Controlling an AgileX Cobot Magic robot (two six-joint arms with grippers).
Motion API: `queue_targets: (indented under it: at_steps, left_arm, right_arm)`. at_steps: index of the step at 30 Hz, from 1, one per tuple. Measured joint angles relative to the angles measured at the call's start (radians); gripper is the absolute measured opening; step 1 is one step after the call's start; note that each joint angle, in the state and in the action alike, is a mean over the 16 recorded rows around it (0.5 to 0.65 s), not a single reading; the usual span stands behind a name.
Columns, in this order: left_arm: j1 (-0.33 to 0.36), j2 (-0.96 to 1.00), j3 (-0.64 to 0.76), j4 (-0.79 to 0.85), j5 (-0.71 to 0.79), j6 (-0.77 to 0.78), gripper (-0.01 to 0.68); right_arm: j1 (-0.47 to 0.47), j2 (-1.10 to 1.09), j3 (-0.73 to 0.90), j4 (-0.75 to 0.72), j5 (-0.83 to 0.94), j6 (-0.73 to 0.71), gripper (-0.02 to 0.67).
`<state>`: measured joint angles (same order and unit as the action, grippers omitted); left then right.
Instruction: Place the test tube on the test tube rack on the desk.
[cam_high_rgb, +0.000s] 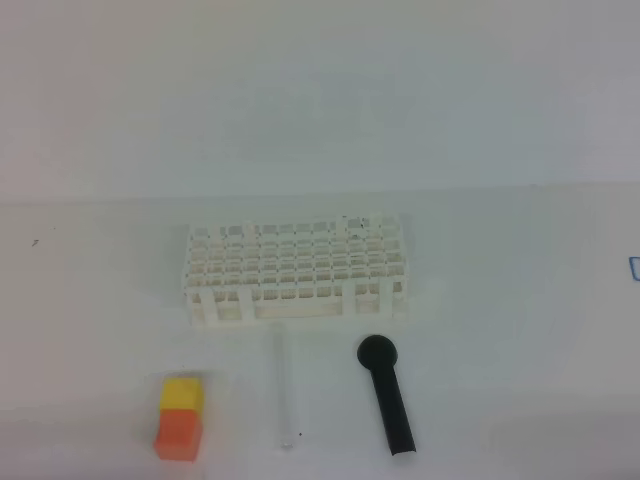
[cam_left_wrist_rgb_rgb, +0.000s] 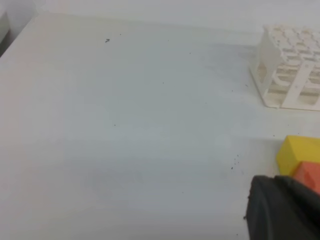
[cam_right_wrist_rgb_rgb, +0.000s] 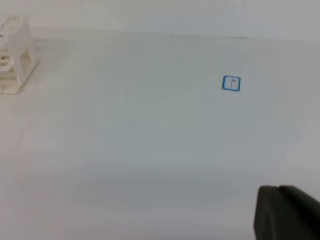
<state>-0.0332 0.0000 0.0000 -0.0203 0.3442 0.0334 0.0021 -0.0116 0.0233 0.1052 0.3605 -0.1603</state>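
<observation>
- The test tube (cam_high_rgb: 285, 390) lay flat on the desk (cam_high_rgb: 520, 300), near side of the test tube rack (cam_high_rgb: 297, 270), not yet picked up.
- Both grippers, left gripper (cam_left_wrist_rgb_rgb: 282, 210) and right gripper (cam_right_wrist_rgb_rgb: 287, 212), were closed, empty, holding back at the near edge.

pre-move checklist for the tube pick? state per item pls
1. test tube lying flat on the desk, untouched: ok
2. test tube rack upright, holes free: ok
3. Tube clear of black round-headed stick and yellow-and-orange block: ok
4. left end effector open for grasp: not ok, shut
5. right end effector open: not ok, shut
6. Tube intact: cannot tell
</observation>
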Motion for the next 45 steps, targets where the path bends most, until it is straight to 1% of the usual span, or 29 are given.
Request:
queue_targets:
  at_steps: [36,41,45]
  left_arm:
    - [0.000,0.000,0.000,-0.001,-0.005,0.000,-0.001]
    - [0.000,-0.003,0.000,-0.016,-0.050,-0.001,-0.001]
    - [0.000,-0.003,0.000,-0.044,-0.134,-0.002,-0.001]
  right_arm:
    - [0.000,0.000,0.000,0.000,0.000,0.000,-0.001]
    - [0.000,0.000,0.000,0.000,-0.006,0.000,-0.001]
    - [0.000,0.000,0.002,0.001,-0.043,0.000,-0.001]
